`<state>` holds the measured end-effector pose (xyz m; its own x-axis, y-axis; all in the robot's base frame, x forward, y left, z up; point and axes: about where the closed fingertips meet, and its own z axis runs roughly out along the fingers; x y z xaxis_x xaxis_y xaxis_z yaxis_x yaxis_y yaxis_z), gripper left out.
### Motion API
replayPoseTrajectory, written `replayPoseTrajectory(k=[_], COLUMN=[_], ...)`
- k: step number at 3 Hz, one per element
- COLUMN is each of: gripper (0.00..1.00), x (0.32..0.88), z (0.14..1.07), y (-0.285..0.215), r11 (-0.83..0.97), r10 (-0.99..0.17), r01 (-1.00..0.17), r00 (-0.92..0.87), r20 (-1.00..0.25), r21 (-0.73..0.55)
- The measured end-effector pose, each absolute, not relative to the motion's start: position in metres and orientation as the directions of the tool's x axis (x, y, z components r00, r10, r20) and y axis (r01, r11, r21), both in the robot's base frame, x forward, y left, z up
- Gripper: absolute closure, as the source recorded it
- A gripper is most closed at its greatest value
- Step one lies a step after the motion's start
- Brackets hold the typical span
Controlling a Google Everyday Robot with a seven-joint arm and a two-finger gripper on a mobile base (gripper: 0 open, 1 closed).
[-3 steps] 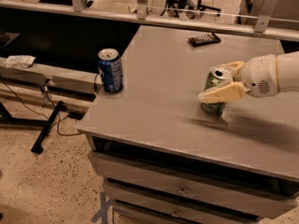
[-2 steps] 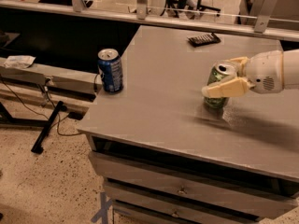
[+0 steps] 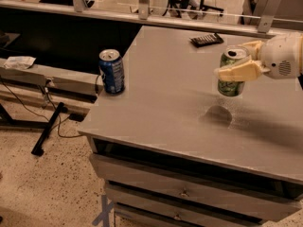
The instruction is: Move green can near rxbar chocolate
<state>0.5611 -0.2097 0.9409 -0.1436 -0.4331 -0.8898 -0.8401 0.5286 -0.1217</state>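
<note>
Jaws: pinched on green can, over right side of worktop. One pale finger laid across near side of can just below rim; second one behind, level with silver top. White rounded wrist reaching in from right edge of view.

Green can: upright, held clear of worktop, not touching it. Round dark shadow on grey surface below and slightly left.

Rxbar chocolate: flat on worktop near far edge, beyond green can and a little left, apart from it.

Blue can: upright near left edge of worktop, well apart from green can and from bar.

Under worktop: grey drawers with small knobs.

Left of worktop: lower bench carrying crumpled pale item; black cables trailing onto speckled floor.
</note>
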Motion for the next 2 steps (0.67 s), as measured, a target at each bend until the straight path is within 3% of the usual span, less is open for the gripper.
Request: replayPoseTrajectory(k=[1,2], gripper=[1.00,1.00], x=[0.565,0.614], z=[0.944,0.955], y=[-0.209,-0.210], r11=[0.541,0.581], r10=[-0.420,-0.367], r01=[-0.830,-0.795], r00=[-0.129,-0.063], r20=[-0.898,-0.928], r21=[-0.133,-0.176])
